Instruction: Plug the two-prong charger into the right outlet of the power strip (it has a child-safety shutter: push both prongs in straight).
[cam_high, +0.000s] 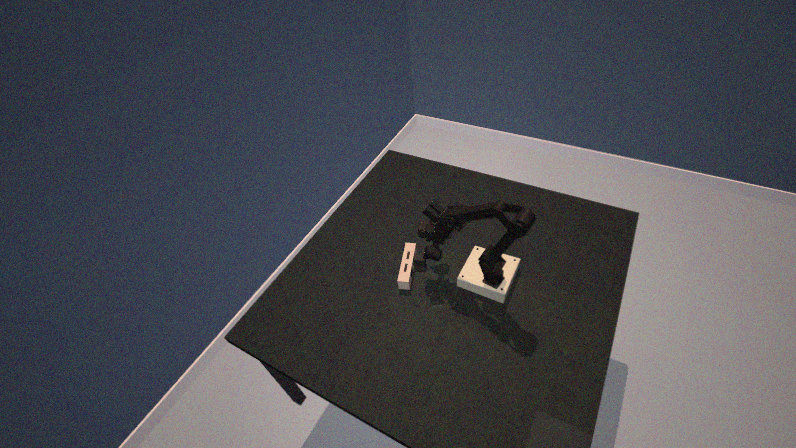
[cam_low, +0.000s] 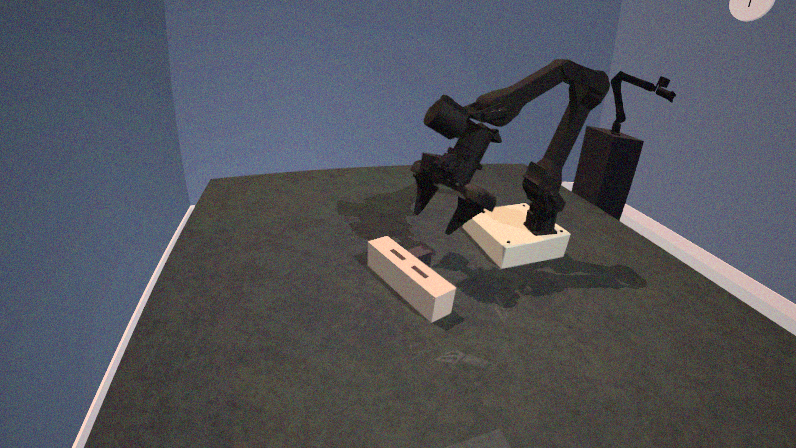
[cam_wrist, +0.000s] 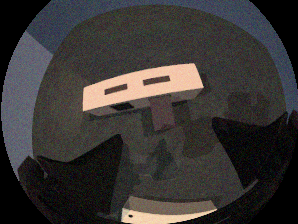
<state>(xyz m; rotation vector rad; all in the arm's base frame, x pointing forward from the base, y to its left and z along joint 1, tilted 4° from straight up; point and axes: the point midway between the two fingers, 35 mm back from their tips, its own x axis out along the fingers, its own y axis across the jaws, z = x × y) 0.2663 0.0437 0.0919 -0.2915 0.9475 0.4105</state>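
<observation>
The pale pink power strip lies on the table, with two dark slots in its top and a dark opening low on its side facing the arm base. The charger, a small dark brown block, stands against that side, right of the dark opening in the wrist view. It looks touching the strip; its prongs are not visible, so how deep they sit cannot be told. My gripper is open and empty, raised above and back from the charger, its fingertips wide apart.
The arm stands on a cream base block, a short way behind the charger. The dark table carries the arm's shadow. A black pedestal with a small second arm stands beyond the table.
</observation>
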